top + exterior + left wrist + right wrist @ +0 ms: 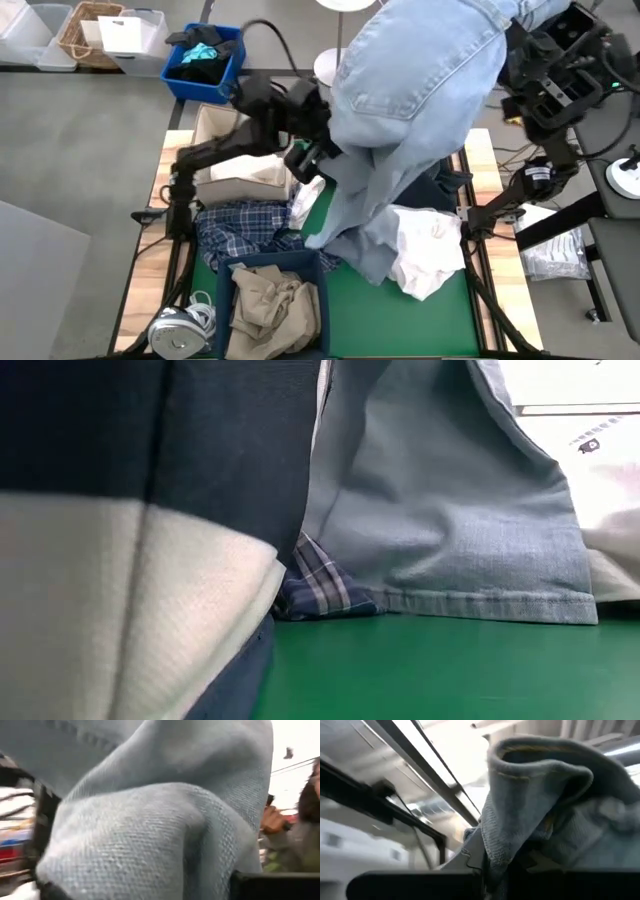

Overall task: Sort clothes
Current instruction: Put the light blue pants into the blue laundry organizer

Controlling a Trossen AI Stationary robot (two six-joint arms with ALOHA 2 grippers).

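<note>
Light blue denim trousers (410, 90) hang high over the green table (440, 320); their leg hems (480, 600) rest on it. My right gripper (520, 865), at the far right, is shut on their upper end. My left gripper (312, 152) is shut on their left edge at mid-height. A blue-white plaid shirt (240, 230) lies left of the denim, and a white shirt (425, 250) lies to its right. Tan trousers (268, 300) lie in a navy bin. A dark navy piece (445, 185) shows behind the denim. My left gripper has a thick fold of the denim (150, 830) between its fingers (275, 885), coming level from the table's left. The cloth fills its wrist view and hides the place of contact. My right gripper holds a bunched part of the waistband end (530, 805), several layers. The trousers hang below it, their hems on the table.
A cardboard box (215, 130) with a white garment (245, 172) stands at the table's far left. A blue bin (200, 60) with a black and teal bundle and some baskets (90, 35) stand beyond it. A person (300, 815) shows in the left wrist view.
</note>
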